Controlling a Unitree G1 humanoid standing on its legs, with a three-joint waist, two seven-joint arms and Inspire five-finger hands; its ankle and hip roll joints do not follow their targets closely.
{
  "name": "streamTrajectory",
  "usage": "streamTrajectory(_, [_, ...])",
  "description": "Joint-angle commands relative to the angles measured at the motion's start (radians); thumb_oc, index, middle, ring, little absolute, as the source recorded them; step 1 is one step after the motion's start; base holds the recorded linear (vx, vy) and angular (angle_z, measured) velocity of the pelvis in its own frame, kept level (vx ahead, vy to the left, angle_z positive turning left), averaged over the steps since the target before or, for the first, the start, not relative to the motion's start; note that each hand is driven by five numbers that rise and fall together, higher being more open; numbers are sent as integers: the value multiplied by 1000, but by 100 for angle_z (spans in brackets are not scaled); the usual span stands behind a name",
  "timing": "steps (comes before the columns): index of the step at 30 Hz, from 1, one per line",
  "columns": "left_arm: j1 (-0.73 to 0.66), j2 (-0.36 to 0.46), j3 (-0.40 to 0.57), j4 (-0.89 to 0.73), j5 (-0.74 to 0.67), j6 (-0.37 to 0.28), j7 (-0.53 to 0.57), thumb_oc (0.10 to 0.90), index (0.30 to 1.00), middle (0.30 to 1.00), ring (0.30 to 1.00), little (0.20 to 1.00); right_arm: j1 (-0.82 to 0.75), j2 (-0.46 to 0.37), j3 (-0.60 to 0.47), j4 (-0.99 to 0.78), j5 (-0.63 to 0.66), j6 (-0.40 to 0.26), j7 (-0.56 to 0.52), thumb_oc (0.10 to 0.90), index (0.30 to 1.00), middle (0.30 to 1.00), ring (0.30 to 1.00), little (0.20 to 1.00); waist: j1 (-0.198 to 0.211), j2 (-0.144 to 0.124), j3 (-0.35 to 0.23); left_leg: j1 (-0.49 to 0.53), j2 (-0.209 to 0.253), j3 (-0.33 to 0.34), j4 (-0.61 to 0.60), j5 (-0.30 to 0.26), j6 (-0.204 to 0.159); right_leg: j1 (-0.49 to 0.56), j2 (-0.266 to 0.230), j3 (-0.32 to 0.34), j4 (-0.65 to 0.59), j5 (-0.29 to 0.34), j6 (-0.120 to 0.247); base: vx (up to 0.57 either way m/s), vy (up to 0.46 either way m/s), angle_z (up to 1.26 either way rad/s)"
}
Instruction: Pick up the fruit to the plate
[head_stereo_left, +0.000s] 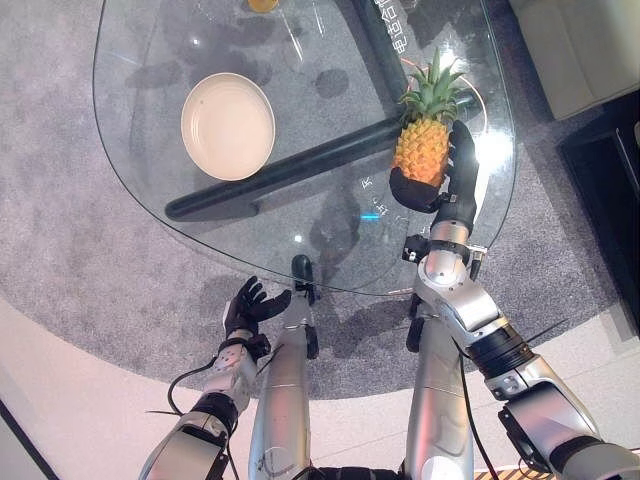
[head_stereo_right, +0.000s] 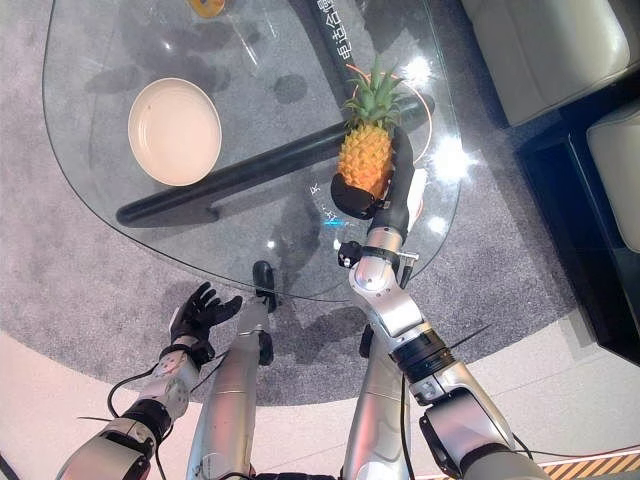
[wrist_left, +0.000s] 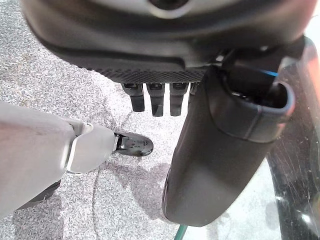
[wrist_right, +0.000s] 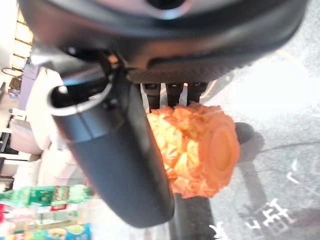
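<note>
The right hand (head_stereo_left: 447, 185) has its fingers and thumb open round the pineapple (head_stereo_left: 422, 150), which is at the glass tabletop's (head_stereo_left: 330, 240) right side, well apart from the cream plate (head_stereo_left: 228, 125). The left hand (head_stereo_left: 245, 308) is just beyond the tabletop edge, fingers spread, holding nothing.

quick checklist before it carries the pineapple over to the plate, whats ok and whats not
1. Grip: right hand has thumb and fingers round the pineapple but not yet closed: not ok yet.
2. Lifted off the glass table: cannot tell.
3. Plate empty and ready: ok.
4. Path from pineapple to plate across the glass: nothing stands between them: ok.
5. Left hand open, near the table's near edge, away from the path: ok.
6. Orange object at the far edge, beyond the plate: out of the way: ok.
</note>
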Motion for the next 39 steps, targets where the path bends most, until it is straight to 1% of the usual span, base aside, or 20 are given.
streamTrajectory(1, [43, 24, -5, 21, 7, -31, 14, 800, 900, 900, 900, 900, -6, 33, 31, -21, -2, -3, -34, 800, 900, 900, 900, 900, 15, 19, -15, -27, -43, 3, 96, -82, 19, 8, 28, -73, -131, 104, -35, 0, 0, 0])
streamTrajectory(6, [50, 18, -13, 18, 6, -39, 13, 800, 900, 900, 900, 900, -10, 33, 25, -11, -41, -30, -83, 800, 900, 900, 900, 900, 17, 24, -15, -29, -46, 2, 98, -84, 20, 7, 27, -72, -131, 105, -34, 0, 0, 0])
streamTrajectory(8, [47, 17, -14, 20, 5, -39, 15, 800, 900, 900, 900, 900, -13, 36, 24, -10, -44, -26, -93, 800, 900, 900, 900, 900, 16, 25, -15, -30, -47, 1, 99, -85, 20, 5, 27, -71, -130, 105, -33, 0, 0, 0])
streamTrajectory(11, [44, 16, -15, 26, 2, -39, 10, 800, 900, 900, 900, 900, -18, 40, 24, 11, -27, -18, -90, 800, 900, 900, 900, 900, 17, 28, -15, -27, -49, 2, 98, -86, 21, 6, 26, -70, -131, 104, -34, 0, 0, 0])
streamTrajectory(15, [39, 14, -16, 33, 1, -41, 6, 800, 900, 900, 900, 900, -21, 41, 29, 37, 0, -23, -86, 800, 900, 900, 900, 900, 18, 29, -15, -26, -48, 3, 97, -85, 20, 7, 26, -71, -132, 105, -35, 0, 0, 0])
streamTrajectory(23, [37, 17, -22, 29, 0, -39, 10, 800, 900, 900, 900, 900, -25, 40, 31, 55, 13, -19, -77, 800, 900, 900, 900, 900, 20, 28, -15, -33, -49, 1, 102, -85, 19, 1, 26, -73, -127, 105, -35, 0, 0, 0])
streamTrajectory(24, [37, 15, -21, 30, 2, -39, 9, 800, 900, 900, 900, 900, -26, 40, 31, 60, 15, -11, -72, 594, 724, 724, 724, 694, 20, 30, -15, -32, -49, 0, 100, -85, 20, 2, 26, -72, -127, 104, -35, 0, 0, 0])
streamTrajectory(25, [36, 15, -22, 29, 1, -37, 9, 800, 900, 900, 900, 900, -27, 38, 32, 64, 16, -9, -73, 204, 389, 389, 389, 304, 20, 30, -15, -32, -49, 0, 101, -85, 20, 1, 26, -72, -126, 104, -35, 0, 0, 0])
streamTrajectory(26, [36, 15, -24, 27, 1, -37, 10, 800, 900, 900, 900, 900, -27, 37, 34, 67, 19, -9, -71, 100, 300, 300, 300, 200, 20, 30, -15, -33, -49, 0, 102, -85, 21, 0, 27, -72, -125, 104, -34, 0, 0, 0])
streamTrajectory(39, [34, 17, -26, 27, -3, -36, 9, 800, 900, 900, 900, 900, -38, 33, 32, 108, 25, -12, -60, 100, 300, 300, 300, 200, 24, 31, -15, -34, -50, -3, 102, -84, 21, -1, 29, -73, -117, 102, -34, 0, 0, 0])
